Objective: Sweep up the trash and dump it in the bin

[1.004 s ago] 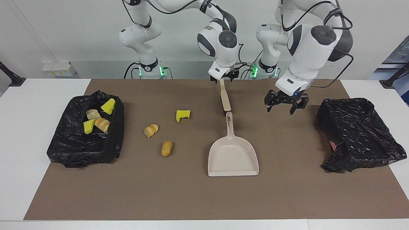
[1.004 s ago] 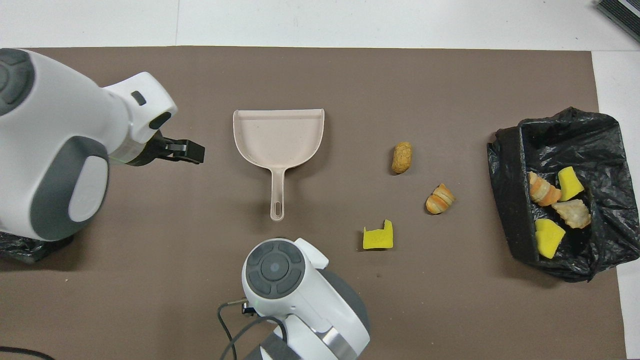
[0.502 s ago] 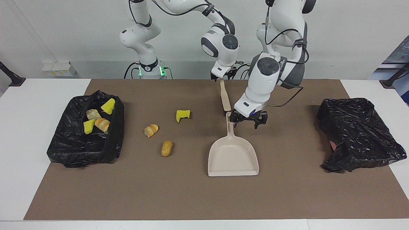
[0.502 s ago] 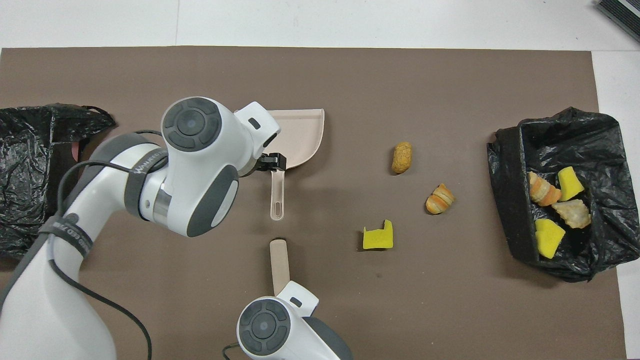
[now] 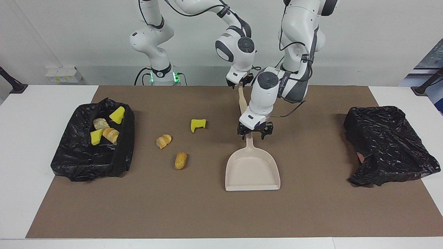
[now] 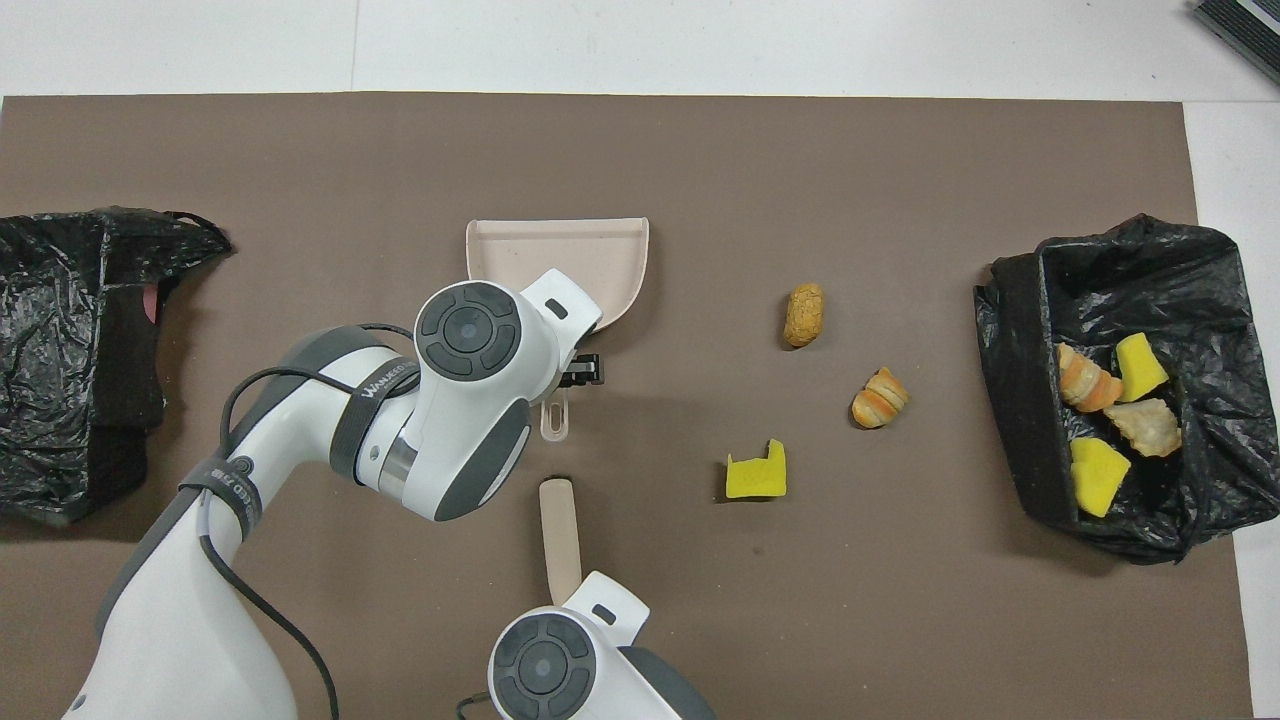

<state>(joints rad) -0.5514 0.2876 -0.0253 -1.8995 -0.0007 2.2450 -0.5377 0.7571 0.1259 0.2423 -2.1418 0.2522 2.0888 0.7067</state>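
A beige dustpan lies mid-mat, its handle pointing toward the robots. My left gripper is low over that handle, open, one finger on each side. My right gripper is at the robot-side end of the beige brush handle; the bristles are hidden. Loose trash lies toward the right arm's end: a yellow sponge chunk, an orange bread piece and a brown lump. The black-lined bin holds several pieces.
A second black bag sits crumpled at the left arm's end of the brown mat. White table borders the mat on all sides but the robots'.
My left arm swung from beside the black bag at its end of the table to the dustpan handle and came down over it. The right gripper moved back and down to the brush handle.
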